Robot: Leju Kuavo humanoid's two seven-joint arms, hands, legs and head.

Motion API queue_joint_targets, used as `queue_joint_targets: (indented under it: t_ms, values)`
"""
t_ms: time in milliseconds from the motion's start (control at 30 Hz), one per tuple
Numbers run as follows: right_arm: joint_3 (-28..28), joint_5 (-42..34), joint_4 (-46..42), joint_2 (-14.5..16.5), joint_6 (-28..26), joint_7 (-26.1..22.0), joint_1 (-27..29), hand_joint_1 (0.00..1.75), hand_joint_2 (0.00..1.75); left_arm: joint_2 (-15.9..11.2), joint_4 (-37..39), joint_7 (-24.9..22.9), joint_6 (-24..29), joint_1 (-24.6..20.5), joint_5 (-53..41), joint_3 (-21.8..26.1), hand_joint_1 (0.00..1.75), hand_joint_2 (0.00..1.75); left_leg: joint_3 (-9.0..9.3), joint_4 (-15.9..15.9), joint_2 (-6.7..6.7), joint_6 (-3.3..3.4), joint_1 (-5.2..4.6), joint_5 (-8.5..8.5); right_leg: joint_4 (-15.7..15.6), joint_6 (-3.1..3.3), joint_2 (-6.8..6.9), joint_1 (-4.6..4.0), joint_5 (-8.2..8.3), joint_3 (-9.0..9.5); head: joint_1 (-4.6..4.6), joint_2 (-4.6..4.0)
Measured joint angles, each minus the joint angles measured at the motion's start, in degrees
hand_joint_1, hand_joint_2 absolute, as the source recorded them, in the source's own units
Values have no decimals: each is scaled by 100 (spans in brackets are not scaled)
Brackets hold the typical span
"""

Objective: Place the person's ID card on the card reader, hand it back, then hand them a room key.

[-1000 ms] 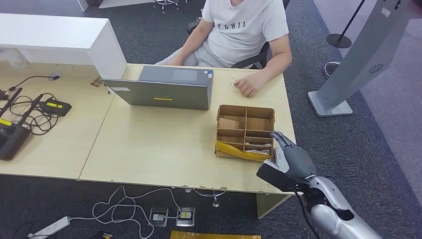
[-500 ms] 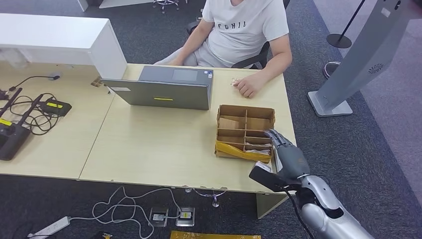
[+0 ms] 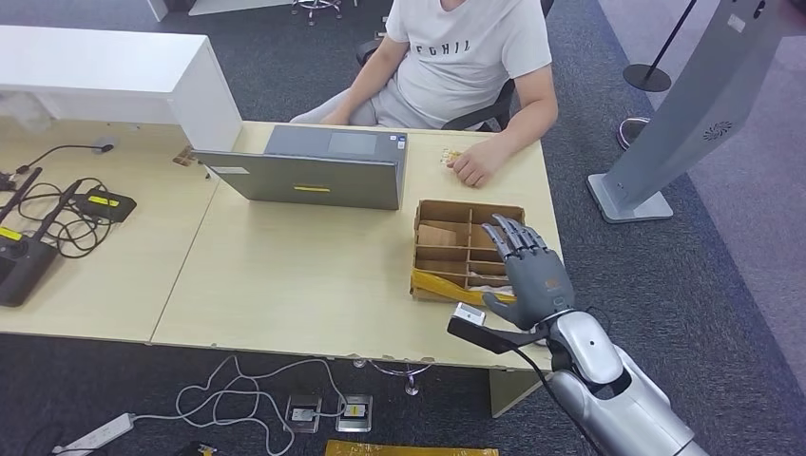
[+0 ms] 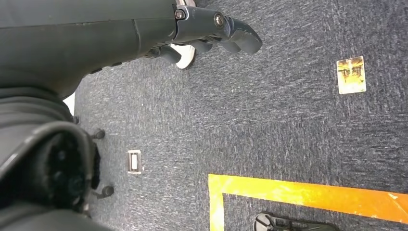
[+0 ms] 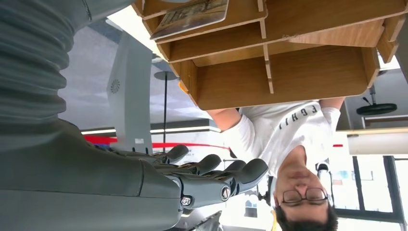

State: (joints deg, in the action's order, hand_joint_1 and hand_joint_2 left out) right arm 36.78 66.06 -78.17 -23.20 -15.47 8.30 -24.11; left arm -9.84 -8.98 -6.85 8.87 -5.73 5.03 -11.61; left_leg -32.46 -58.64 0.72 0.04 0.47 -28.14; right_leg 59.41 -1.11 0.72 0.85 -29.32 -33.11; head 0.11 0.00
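My right hand (image 3: 528, 272) hovers over the near right corner of the wooden compartment box (image 3: 456, 213), fingers spread and holding nothing. In the right wrist view the same hand (image 5: 207, 179) is stretched out above the box (image 5: 288, 77), where a printed card (image 5: 192, 13) lies in one compartment. A person (image 3: 466, 52) sits across the table, one hand (image 3: 472, 167) resting by a small card-like thing (image 3: 447, 157). My left hand (image 4: 211, 26) hangs over the carpet, fingers loosely bent, with nothing in it.
A grey laptop (image 3: 318, 169) stands mid-table. Black devices with yellow labels (image 3: 105, 203) and tangled cables lie at the far left. A white cabinet (image 3: 105, 71) sits back left. A grey kiosk stand (image 3: 684, 114) rises right of the table. Yellow wrapping (image 3: 456, 290) lies along the box's front.
My right hand has risen from the table's near edge and moved up over the box's front, its fingers staying open. The person's hand shifted slightly.
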Motion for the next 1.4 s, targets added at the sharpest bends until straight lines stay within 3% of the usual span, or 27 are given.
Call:
queue_joint_targets:
  t_ms: [433, 1400]
  values:
    - [-226, 58, -70, 198, 675, 0, -29, 0, 175, -2, 0, 29, -48, 2, -1, 0, 0, 0, 2, 0, 0, 0, 0, 0, 0, 0, 0, 0, 0, -1, 0, 0]
    - [-367, -80, -375, 208, 1198, 121, 40, 0, 175, -15, 0, 27, -49, 3, -18, 0, 0, 0, 2, 0, 0, 0, 0, 0, 0, 0, -1, 0, 0, 0, 0, 0]
